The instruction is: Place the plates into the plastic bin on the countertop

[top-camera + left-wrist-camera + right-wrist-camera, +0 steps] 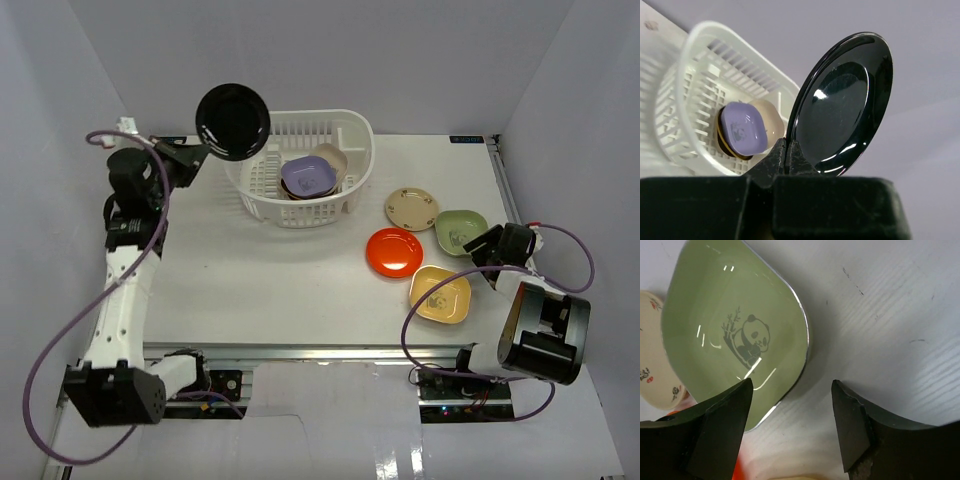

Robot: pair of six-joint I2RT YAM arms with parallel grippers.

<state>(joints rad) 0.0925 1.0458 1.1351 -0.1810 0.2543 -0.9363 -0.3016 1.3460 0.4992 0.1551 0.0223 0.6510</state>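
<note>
My left gripper [207, 150] is shut on the rim of a round black plate [232, 121], held on edge in the air just left of the white plastic bin [352, 136]. In the left wrist view the black plate [842, 107] stands above my pinched fingers [786, 150]. The bin [685, 90] holds a purple rounded-square plate [306, 175] stacked on a brown one, with a cream plate [333, 158] behind. My right gripper [482, 243] is open, low beside the pale green plate [459, 231]; its rim [735, 330] lies just ahead of the left finger [725, 425].
On the white countertop [250, 280] right of the bin lie a beige round plate [411, 208], an orange round plate [394, 251] and a yellow rounded-square plate [440, 295]. A metal rail [505, 190] runs along the right edge. Grey walls enclose the table.
</note>
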